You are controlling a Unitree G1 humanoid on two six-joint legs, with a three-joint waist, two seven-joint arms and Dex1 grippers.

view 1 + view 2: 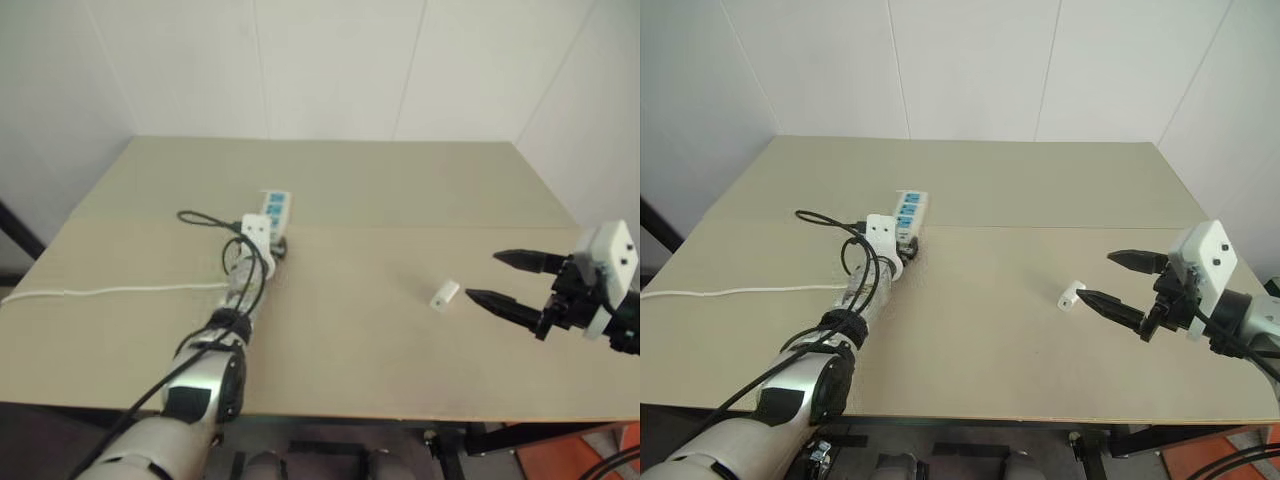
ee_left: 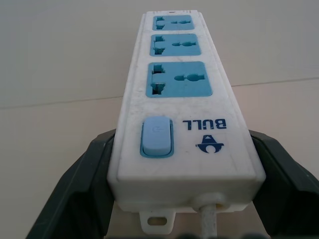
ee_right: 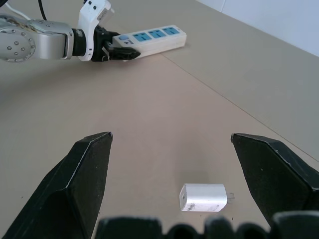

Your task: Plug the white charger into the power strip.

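Left tool (image 2: 164,199) pinches the strip's (image 2: 179,99) cord end on the worktop (image 1: 400,320), while right tool (image 3: 169,169) gapes wide, empty, near the charger (image 3: 203,197).

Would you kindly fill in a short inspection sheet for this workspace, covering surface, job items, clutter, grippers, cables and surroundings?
Surface: beige table, a seam across it.
Job's things: power strip flat, three blue sockets unused; white charger on its side, unplugged, lying apart from the strip.
Clutter: nothing seen.
Grippers: left gripper shut on the power strip's switch end; right gripper open, short of the charger, not touching.
Cables: strip's white cord runs off the table's left edge; black cable loops along the left arm.
Surroundings: white panelled walls.
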